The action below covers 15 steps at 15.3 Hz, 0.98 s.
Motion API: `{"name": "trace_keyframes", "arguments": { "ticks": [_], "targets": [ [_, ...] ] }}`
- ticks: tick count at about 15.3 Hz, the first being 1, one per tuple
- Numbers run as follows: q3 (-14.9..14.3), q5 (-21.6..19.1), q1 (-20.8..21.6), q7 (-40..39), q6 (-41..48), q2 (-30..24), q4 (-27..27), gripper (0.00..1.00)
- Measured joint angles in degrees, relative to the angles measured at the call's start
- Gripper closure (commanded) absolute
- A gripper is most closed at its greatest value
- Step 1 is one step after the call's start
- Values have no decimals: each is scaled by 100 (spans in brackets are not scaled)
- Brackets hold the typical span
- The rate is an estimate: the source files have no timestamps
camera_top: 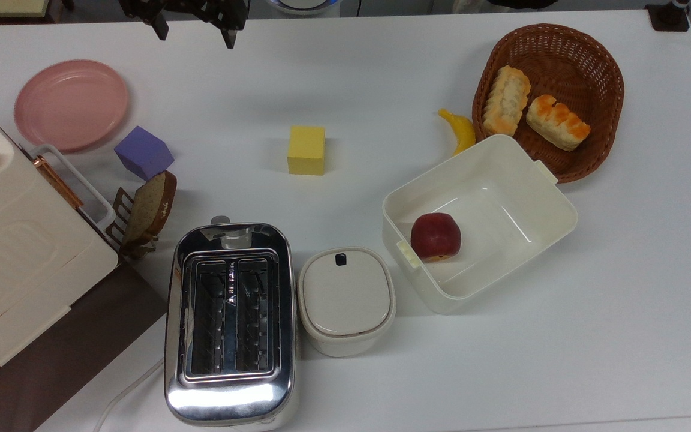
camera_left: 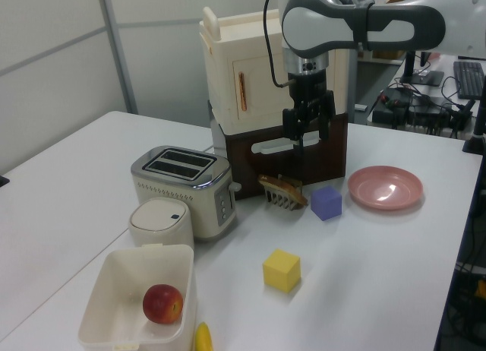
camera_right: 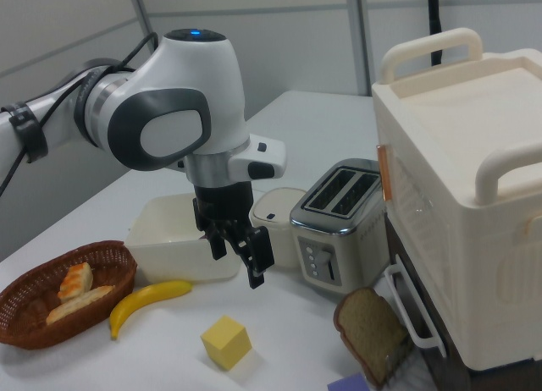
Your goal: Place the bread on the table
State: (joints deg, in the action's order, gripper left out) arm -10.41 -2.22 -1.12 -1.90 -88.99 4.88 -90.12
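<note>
The bread is a short bun with a glossy orange-brown segmented top. It lies in the brown wicker basket at the top view's upper right, beside a longer pale-topped roll. In the right view the bread sits in the basket at the lower left. My gripper hangs open and empty at the far edge of the white table, well to the top view's left of the basket. The gripper points down above the table.
A banana lies beside the basket, next to a white open box holding an apple. Also on the table are a yellow cube, purple cube, pink plate, toaster, lidded container, toast rack and cream cabinet.
</note>
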Motion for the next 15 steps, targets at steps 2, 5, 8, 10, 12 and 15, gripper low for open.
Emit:
{"name": "trace_keyframes", "arguments": {
  "ticks": [2,5,8,10,12,15],
  "targets": [
    [-17,0,-3,0,0,-2,9,0],
    [-17,0,-3,0,0,-21,26,0],
    [-17,0,-3,0,0,-48,47,0],
    [-19,0,-3,0,0,-54,62,0],
    [-26,0,-3,0,0,-54,65,0],
    [-74,0,-5,0,0,-75,70,0]
  ]
}}
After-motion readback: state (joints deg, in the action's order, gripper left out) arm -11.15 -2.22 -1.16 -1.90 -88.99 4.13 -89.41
